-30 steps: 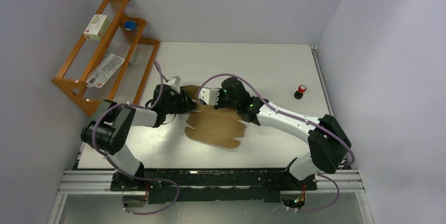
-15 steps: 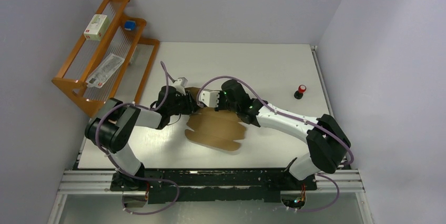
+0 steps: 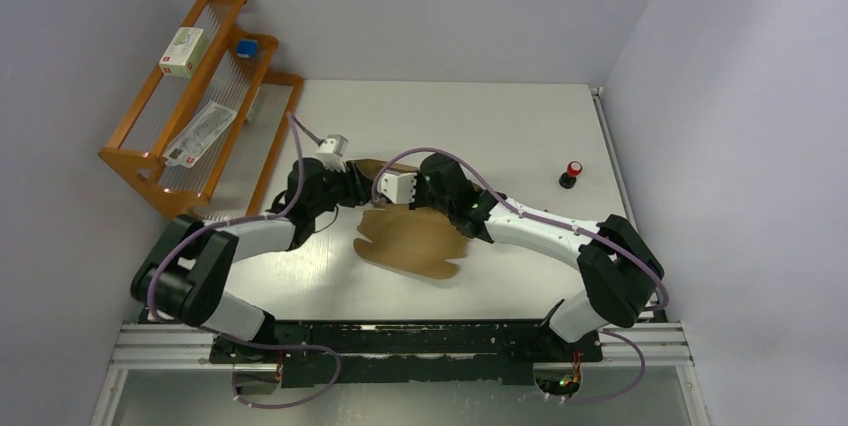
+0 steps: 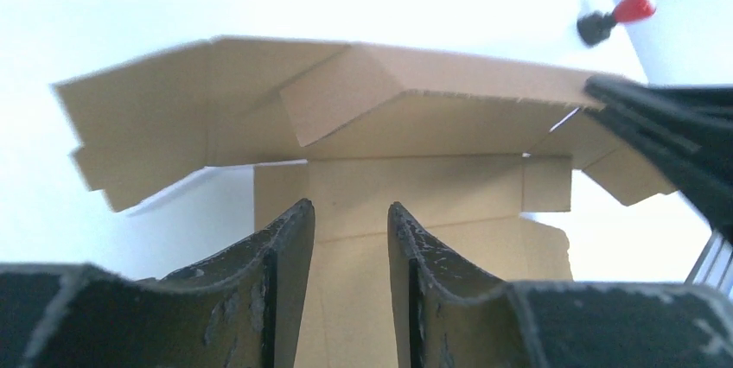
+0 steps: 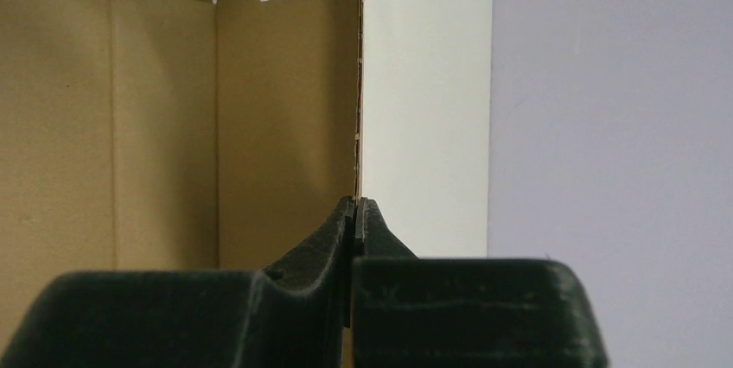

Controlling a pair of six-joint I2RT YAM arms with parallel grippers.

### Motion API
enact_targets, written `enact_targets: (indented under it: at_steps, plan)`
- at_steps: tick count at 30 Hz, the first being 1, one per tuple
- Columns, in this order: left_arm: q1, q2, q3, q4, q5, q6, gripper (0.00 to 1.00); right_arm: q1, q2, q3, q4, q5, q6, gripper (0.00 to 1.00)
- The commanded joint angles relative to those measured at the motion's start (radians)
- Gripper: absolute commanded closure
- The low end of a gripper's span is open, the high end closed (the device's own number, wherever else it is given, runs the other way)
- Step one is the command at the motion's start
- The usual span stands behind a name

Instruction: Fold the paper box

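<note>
Since the earlier frame the left arm's elbow has swung out toward the near-left and its wrist has edged farther away. The box (image 3: 410, 246) has shifted slightly. It lies mid-table (image 3: 520, 126), partly folded, with its far panel raised. The right gripper (image 5: 357, 204) is pinched tight on that panel's edge. The left gripper (image 4: 350, 208) is narrowly parted near the raised panel, holding nothing. Risk: should the thin pinch slip while the left pushes, the raised panel may spring flat or the sheet may slide.
</note>
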Motion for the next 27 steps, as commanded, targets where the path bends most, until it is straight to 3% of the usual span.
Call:
enact_targets:
  at_steps: [1, 13, 27]
  plan:
    - [0.08, -0.105, 0.011, -0.028, -0.07, 0.037, 0.56, 0.007, -0.007, -0.006, 0.038, 0.018, -0.043, 1.0]
    - [0.26, -0.098, 0.06, -0.075, -0.059, 0.128, 0.38, 0.007, -0.017, 0.002, 0.019, 0.013, -0.058, 1.0]
    - [0.274, 0.124, 0.161, -0.043, 0.19, 0.211, 0.4, 0.007, -0.003, 0.01, 0.001, 0.022, -0.08, 1.0]
